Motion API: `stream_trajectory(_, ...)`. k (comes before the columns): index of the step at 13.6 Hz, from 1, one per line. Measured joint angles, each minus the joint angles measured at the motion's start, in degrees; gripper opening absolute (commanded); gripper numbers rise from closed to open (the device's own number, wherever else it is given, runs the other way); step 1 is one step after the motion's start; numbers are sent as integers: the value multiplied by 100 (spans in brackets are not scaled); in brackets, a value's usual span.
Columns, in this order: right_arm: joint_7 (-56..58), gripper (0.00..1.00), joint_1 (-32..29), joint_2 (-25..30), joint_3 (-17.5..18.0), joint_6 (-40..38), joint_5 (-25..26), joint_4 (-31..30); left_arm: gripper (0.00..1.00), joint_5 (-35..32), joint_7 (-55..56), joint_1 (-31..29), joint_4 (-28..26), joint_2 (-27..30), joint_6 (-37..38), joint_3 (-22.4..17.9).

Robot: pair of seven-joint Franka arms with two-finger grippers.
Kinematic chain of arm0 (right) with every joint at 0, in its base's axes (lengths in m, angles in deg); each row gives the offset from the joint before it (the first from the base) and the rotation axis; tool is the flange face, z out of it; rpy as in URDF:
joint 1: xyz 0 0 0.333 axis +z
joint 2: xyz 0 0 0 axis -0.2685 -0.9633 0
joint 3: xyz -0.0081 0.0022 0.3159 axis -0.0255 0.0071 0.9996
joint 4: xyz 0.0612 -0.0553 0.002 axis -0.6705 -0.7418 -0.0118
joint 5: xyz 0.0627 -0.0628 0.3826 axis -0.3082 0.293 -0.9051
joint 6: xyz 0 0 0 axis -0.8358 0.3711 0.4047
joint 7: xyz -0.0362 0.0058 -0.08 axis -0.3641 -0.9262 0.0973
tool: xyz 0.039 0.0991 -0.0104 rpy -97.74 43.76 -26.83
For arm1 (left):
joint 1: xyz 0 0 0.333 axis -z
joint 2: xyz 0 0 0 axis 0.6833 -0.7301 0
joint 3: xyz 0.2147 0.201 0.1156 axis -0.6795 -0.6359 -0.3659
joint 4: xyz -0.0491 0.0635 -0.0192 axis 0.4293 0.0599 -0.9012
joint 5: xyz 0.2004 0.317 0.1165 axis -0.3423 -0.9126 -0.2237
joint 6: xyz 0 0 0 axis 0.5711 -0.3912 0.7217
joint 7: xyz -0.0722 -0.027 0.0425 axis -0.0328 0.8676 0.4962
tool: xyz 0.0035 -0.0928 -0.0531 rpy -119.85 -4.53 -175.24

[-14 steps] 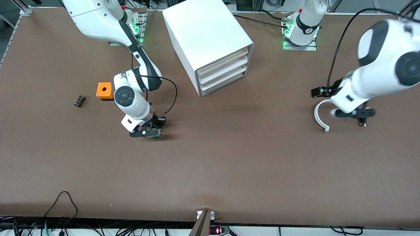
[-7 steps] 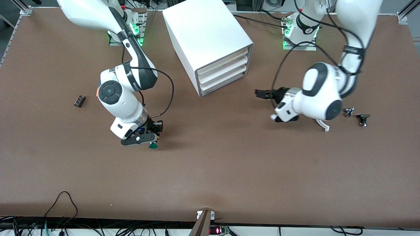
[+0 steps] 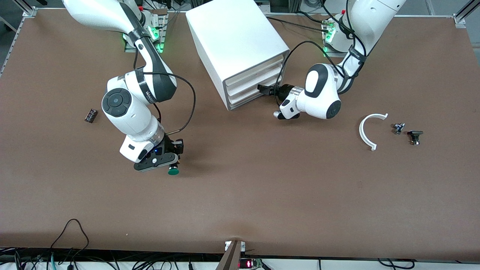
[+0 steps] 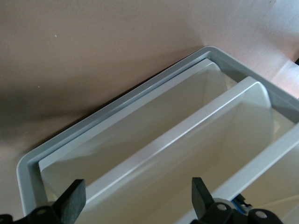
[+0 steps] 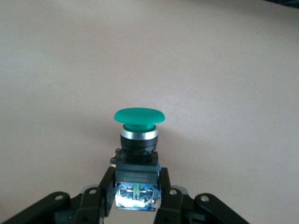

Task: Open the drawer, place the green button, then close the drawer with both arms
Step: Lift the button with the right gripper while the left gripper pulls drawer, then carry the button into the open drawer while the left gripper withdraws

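Right gripper [image 5: 135,198] over the table [image 3: 262,195], jaws clamped on button [image 5: 138,140]; left gripper [image 4: 135,205] at cabinet [image 3: 236,45] drawers, jaws wide, empty.

The left gripper [image 4: 135,198] faces the front of the white cabinet [image 4: 93,135], its two black fingertips [image 4: 72,198] spread wide before the stacked drawers. The drawer [image 4: 126,135] nearest the grey frame sits closed, bare brown table [image 4: 93,51] just beside the cabinet.
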Motion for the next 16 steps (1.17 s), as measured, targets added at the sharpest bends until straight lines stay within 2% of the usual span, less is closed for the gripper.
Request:
stream_trajectory(7,295,20,0,-2,0,0,0,48,98,24,-514,40,-101,-316,-122,44)
stream_trajectory(8,302,20,0,-2,0,0,0,54,93,24,-529,56,-113,-323,-126,74)
stream_trajectory(9,305,20,0,-2,0,0,0,61,83,24,-557,76,-132,-331,-163,90)
stream_trajectory(10,307,20,0,-3,0,0,0,70,59,24,-599,86,-163,-344,-258,102)
stream_trajectory(12,312,20,1,-3,-1,1,0,105,3,56,-695,88,-236,-369,-454,121)
stream_trajectory(13,313,20,4,-3,-1,1,0,126,0,105,-748,75,-220,-356,-454,138)
stream_trajectory(16,314,20,12,-7,0,1,0,150,0,122,-945,30,-167,-236,-596,137)
